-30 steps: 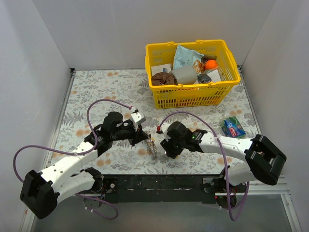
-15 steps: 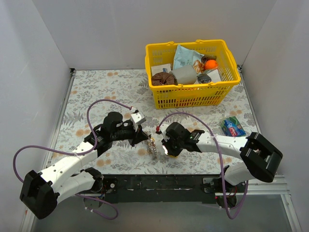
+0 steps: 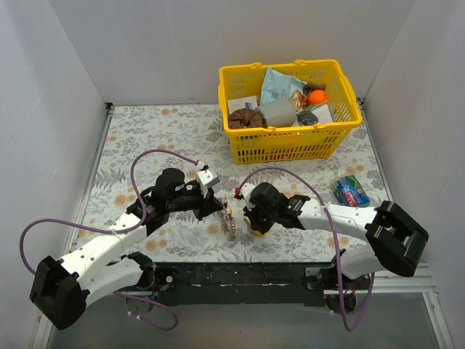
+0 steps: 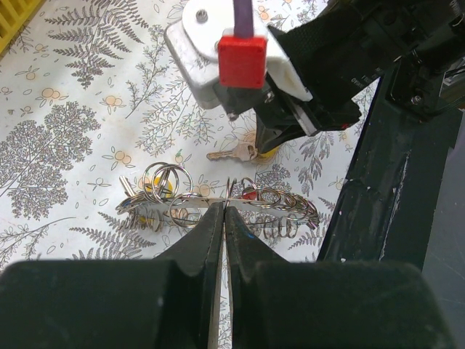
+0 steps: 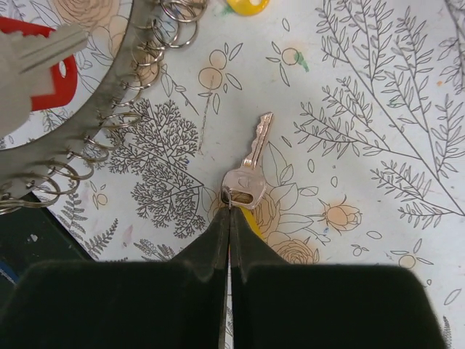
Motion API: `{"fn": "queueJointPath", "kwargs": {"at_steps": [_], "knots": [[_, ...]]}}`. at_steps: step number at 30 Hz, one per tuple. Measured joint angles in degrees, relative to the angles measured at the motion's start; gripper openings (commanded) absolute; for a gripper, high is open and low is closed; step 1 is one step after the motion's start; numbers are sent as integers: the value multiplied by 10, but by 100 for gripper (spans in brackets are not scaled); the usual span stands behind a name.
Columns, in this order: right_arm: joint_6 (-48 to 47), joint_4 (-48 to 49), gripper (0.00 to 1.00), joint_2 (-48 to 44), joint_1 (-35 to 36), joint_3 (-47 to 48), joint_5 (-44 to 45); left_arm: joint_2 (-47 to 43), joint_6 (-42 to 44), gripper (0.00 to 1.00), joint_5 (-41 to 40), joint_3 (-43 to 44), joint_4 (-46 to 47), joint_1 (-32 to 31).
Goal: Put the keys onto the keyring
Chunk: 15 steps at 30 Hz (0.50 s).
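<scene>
- The left gripper (image 4: 224, 211) has its jaws pressed together on the keyring (image 5: 91, 127), with the thin edge of the band caught between the two fingertips.
- The keyring is held on edge well above the flowered table (image 3: 145, 131), between the two grippers. A row of small wire rings (image 5: 109, 120) hangs along its band.
- A key with a red head (image 5: 43, 80) shows inside the keyring's curve, up against the band. Whether it is threaded on cannot be told.
- The right gripper (image 5: 229, 203) has its jaws fully closed, with no gap between the fingertips.
- Its tips come down on the table at the head of a silver key (image 5: 251, 163). They touch the edge of the head, but the views do not show whether the head is actually pinched.
- The silver key lies flat on the table, its blade pointing away from the right gripper, well below the keyring and apart from it.
- A patch of yellow plastic (image 5: 252, 218) shows under the right fingertips, touching the key's head.
- Another yellow key head (image 5: 247, 6) lies on the table beyond the silver key.
- A yellow basket (image 3: 290, 145) stands at the far side of the table, well apart.
</scene>
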Motion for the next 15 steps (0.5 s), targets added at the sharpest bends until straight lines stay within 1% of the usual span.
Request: {"fn": "queueJointPath", "kwargs": {"at_steps": [8,13,15], "knots": [[-10,12,1,-67,-17,0,-3,-1,0,0,0,0,-2,0],[-25,27,1,-102,-72,0,-45,-4,0,0,0,0,-6,0],[-35,34,1,-118,-100,0,-76,-5,0,0,0,0,-7,0]]}}
